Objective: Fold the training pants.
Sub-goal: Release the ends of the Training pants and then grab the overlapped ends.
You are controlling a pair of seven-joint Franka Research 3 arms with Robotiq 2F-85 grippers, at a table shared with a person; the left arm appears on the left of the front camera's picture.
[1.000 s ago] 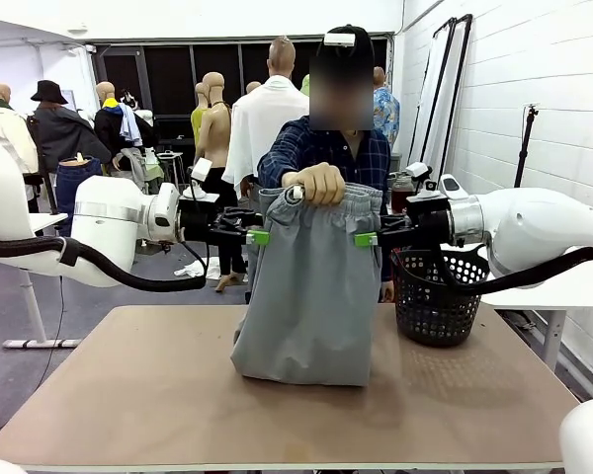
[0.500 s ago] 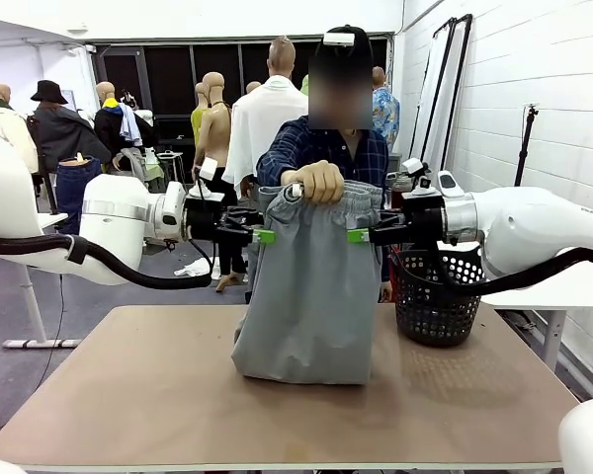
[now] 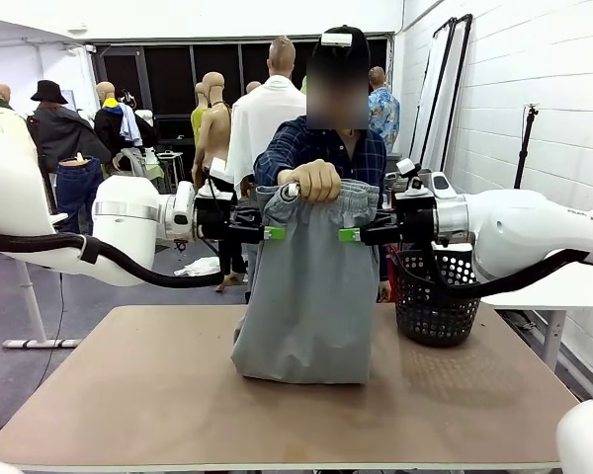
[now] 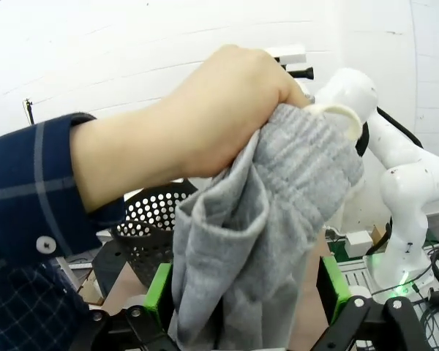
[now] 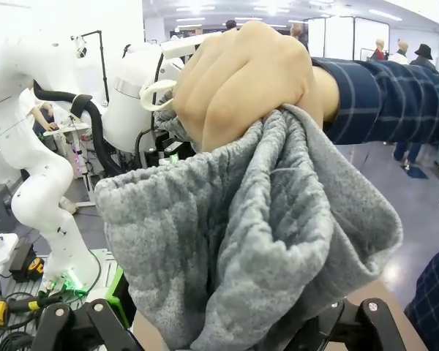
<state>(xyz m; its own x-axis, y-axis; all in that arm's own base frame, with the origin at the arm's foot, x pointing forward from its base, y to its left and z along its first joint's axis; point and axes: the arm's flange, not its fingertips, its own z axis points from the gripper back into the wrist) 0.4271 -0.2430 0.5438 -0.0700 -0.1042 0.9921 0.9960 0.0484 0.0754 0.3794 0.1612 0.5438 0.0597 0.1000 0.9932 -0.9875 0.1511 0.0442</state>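
A person's hand (image 3: 311, 182) holds the light grey training pants (image 3: 306, 296) up by the bunched waistband, and the lower part hangs smooth down to the table (image 3: 128, 395). My left gripper (image 3: 273, 233) is at the pants' left edge just under the waistband. My right gripper (image 3: 349, 235) is at the right edge at the same height. Both are open. In the left wrist view the grey fabric (image 4: 256, 241) hangs between the green pads (image 4: 159, 287) of the left gripper (image 4: 246, 292). In the right wrist view the gathered waistband (image 5: 249, 241) lies between the spread fingers, under the person's fist (image 5: 241, 69).
A black mesh basket (image 3: 437, 296) stands on the table's right rear, just under my right arm. The person stands close behind the pants at the far edge. Bare tabletop lies in front of and to the left of the pants.
Both grippers have moved inward toward each other, closing in on the two side edges of the pants. The person's hand and the pants have stayed put.
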